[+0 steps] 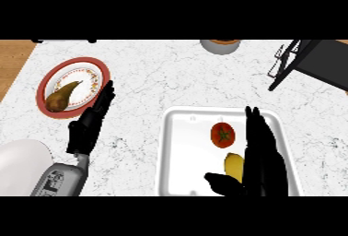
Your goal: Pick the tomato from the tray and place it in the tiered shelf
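A red tomato [222,134] lies in the white tray [178,152] at the lower middle of the counter. My right hand [262,156] hovers over the tray's right side, fingers straight and pointing away, thumb out to the left near the bottom. The tomato sits just left of those fingers, apart from them. The black tiered shelf [306,60] stands at the far right corner. At the left, my left hand [92,122] rests open, its fingertips near a plate.
A yellow fruit [234,166] lies in the tray below the tomato, partly hidden by my right hand. A red-rimmed plate [95,69] holds a brown pear [61,96] at the left. A grey bowl [222,45] sits at the back edge.
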You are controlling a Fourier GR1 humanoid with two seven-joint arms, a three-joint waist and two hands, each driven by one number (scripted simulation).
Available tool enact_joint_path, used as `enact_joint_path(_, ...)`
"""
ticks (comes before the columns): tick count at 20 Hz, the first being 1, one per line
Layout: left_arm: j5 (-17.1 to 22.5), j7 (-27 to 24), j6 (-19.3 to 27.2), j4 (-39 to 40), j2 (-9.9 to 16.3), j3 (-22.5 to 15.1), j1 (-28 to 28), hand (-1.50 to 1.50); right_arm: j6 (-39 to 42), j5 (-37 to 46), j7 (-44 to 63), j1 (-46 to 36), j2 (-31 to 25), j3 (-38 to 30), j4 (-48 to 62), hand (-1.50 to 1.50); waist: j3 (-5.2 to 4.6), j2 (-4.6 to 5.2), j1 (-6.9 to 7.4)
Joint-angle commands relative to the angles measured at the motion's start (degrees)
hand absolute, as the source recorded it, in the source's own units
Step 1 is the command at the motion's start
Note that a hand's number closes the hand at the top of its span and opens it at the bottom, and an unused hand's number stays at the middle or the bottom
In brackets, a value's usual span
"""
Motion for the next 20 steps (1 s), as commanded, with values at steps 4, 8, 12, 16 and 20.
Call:
enact_joint_path(4,-0.66,1.15,-2.35,-2.51,0.04,2.73,1.10,0.00,-1.76,-0.20,-2.27,-1.99,4.04,-4.85,8.90,-1.50,0.03,0.03,0.25)
enact_joint_path(8,-2.15,-2.14,-3.69,-0.39,-2.11,3.18,2.21,0.00,1.71,0.53,0.69,-3.01,4.42,-4.35,5.10,-1.50,0.01,0.01,0.09)
enact_joint_path(12,-3.91,-0.04,-3.31,-4.33,-2.10,3.25,4.06,0.00,-2.24,1.37,-2.81,-0.02,4.44,-4.94,9.13,-1.50,0.02,-0.02,0.14)
enact_joint_path(16,-3.40,-1.83,-5.06,2.35,-4.38,5.09,0.13,0.00,-3.82,2.55,0.59,-1.06,4.45,-0.87,10.80,-1.50,0.01,0.03,0.02)
enact_joint_path(20,-4.07,0.70,-5.86,0.69,-3.89,6.03,-0.37,0.00,-5.09,0.96,-1.44,-1.70,4.46,-3.58,15.81,-1.50,0.02,0.04,0.08)
